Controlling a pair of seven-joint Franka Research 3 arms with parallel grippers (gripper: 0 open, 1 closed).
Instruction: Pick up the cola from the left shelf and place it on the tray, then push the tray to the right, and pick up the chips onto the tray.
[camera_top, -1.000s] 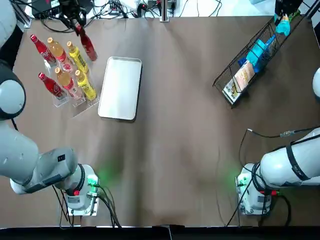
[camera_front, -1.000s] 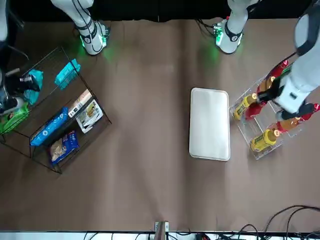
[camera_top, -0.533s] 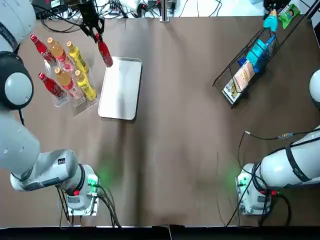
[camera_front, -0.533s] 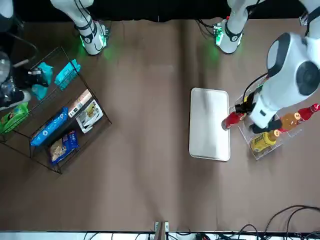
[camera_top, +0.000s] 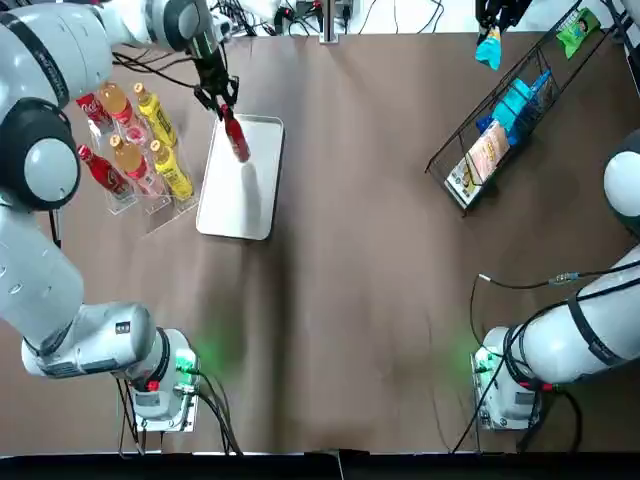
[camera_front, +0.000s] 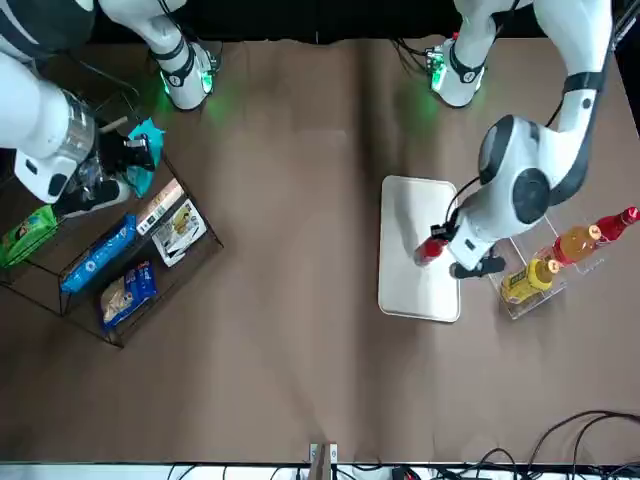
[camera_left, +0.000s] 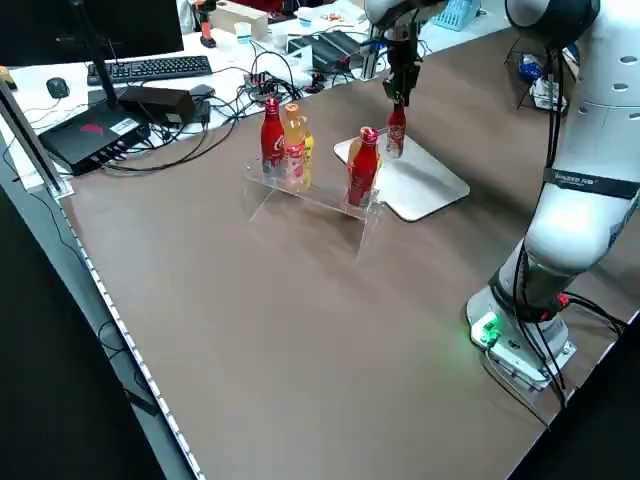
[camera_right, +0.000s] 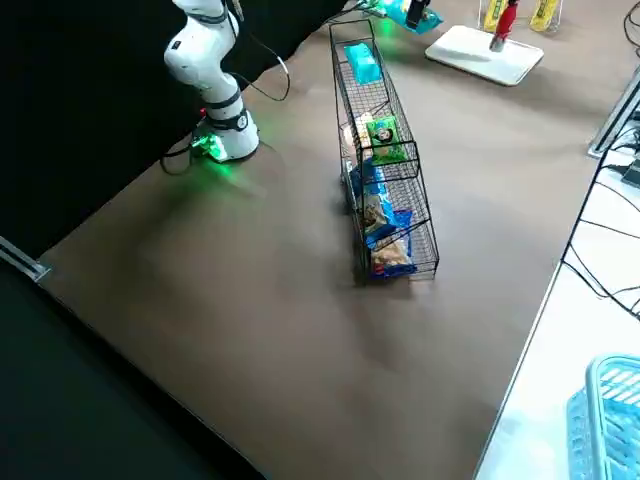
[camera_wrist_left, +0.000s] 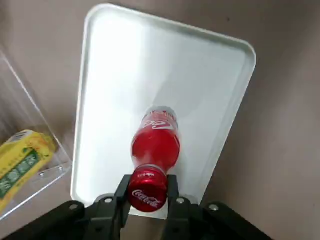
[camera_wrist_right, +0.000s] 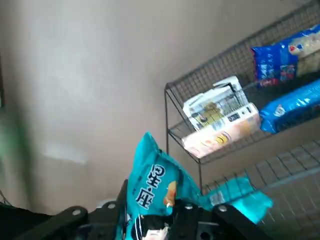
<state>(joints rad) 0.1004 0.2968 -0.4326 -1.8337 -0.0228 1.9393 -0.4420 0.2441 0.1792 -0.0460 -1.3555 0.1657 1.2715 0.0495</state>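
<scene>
A red cola bottle (camera_top: 236, 140) hangs upright over the far end of the white tray (camera_top: 240, 200). My left gripper (camera_top: 222, 108) is shut on its cap (camera_wrist_left: 146, 191). I cannot tell whether the bottle's base (camera_wrist_left: 159, 121) touches the tray (camera_wrist_left: 200, 65). My right gripper (camera_top: 492, 20) is at the far right, beside the wire shelf (camera_top: 500, 120). It is shut on a teal chips bag (camera_top: 488, 48), held clear of the shelf's top. The right wrist view shows the bag (camera_wrist_right: 160, 192) between the fingers.
A clear rack (camera_top: 150, 205) with red, orange and yellow bottles stands just left of the tray. The wire shelf (camera_front: 100, 250) holds several more snack packs. Cables and equipment lie along the table's far edge. Both arm bases sit at the near edge.
My left gripper carried the cola from beside the rack rightward and nearer, over the tray. My right gripper moved left with the teal bag, away from the shelf.
</scene>
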